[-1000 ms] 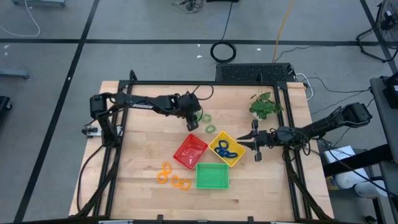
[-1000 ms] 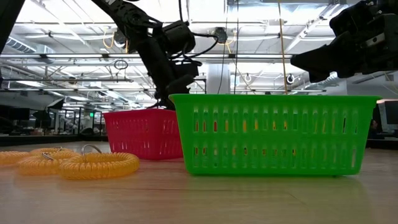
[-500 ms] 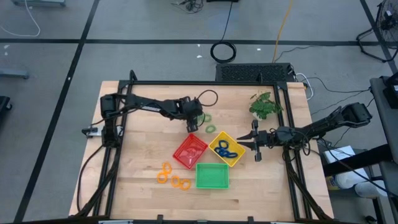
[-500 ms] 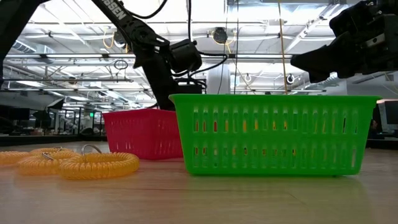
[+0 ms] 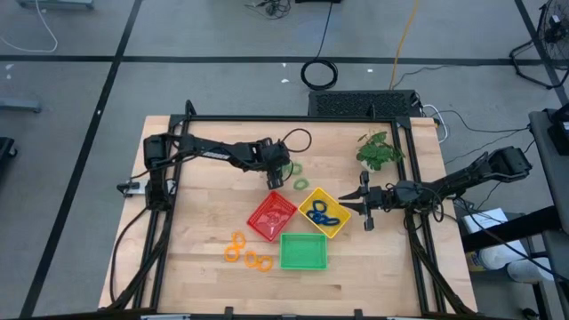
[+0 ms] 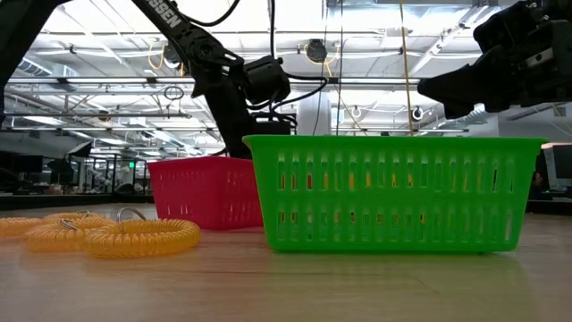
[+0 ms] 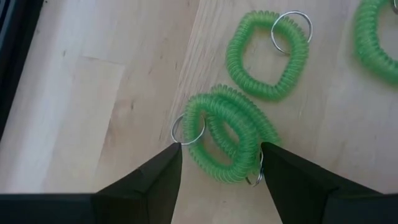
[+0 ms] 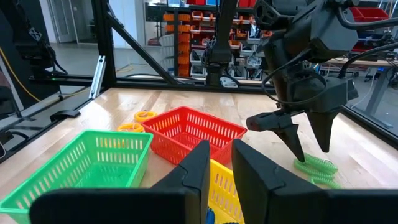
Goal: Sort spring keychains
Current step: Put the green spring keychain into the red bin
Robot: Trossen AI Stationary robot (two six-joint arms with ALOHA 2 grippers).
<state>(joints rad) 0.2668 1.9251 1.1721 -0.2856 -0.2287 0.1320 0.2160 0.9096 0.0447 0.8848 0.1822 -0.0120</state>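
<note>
2 green spring keychains [image 7: 227,134] are lying overlapped on the bare wood behind the red tray [image 5: 271,216], and we are straddling them with the left gripper [image 7: 221,163], fingers spread wide. We are judging that closing squarely across both coils, clear of the third loop [image 7: 267,55], matters most, while the right gripper [image 5: 364,204] is hovering nearly closed and empty beside the yellow tray [image 5: 336,224].

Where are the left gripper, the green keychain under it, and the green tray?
left gripper [image 7: 221,160], left wrist view, gap between its open fingertips.
green keychain [image 7: 239,124], left wrist view, coil's upper arc.
green tray [image 5: 303,263], high view, near rim.

Glossy plastic green spring keychains [image 7: 231,140] with metal rings lie on the matt, pale wooden table [image 7: 112,93].
</note>
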